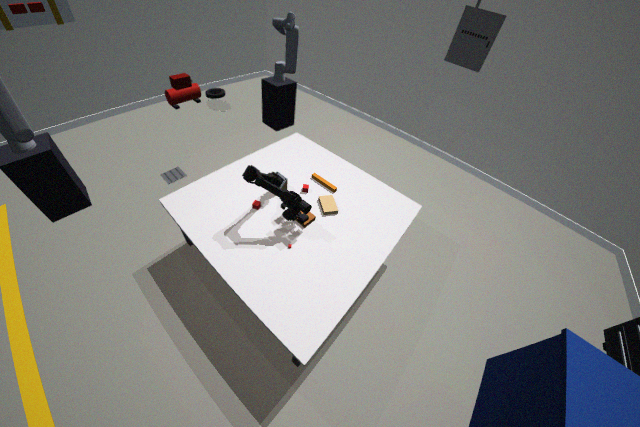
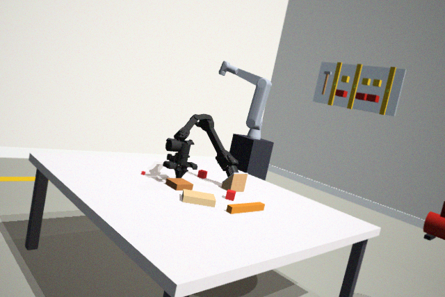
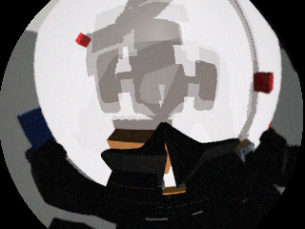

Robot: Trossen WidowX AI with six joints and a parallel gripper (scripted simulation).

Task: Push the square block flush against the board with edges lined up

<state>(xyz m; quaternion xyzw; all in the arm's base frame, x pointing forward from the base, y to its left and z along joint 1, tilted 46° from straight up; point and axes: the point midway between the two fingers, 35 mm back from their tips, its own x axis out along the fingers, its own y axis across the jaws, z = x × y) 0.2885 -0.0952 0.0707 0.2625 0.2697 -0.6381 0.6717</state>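
Note:
The brown square block [image 1: 311, 218] [image 2: 179, 183] [image 3: 130, 144] lies flat on the table, partly hidden by my gripper in the top view and the wrist view. The pale tan piece, which looks like the board [image 1: 327, 204] [image 2: 198, 197], lies flat nearby, with a gap between it and the block. My gripper [image 2: 179, 175] [image 3: 163, 125] is shut and empty. It points down, its tips low at the block's side that faces away from the pale board. Whether the tips touch the block or the table cannot be told.
An orange bar [image 1: 324, 182] [image 2: 245, 207] lies beyond the pale board. Red cubes [image 1: 305, 188] [image 1: 256, 204] [image 2: 230, 195] [image 2: 202, 174] and a tiny red one [image 1: 289, 246] [image 2: 142, 172] lie around. A tan wedge-shaped piece [image 2: 238, 182] stands by the arm's base on the white table [image 1: 305, 303].

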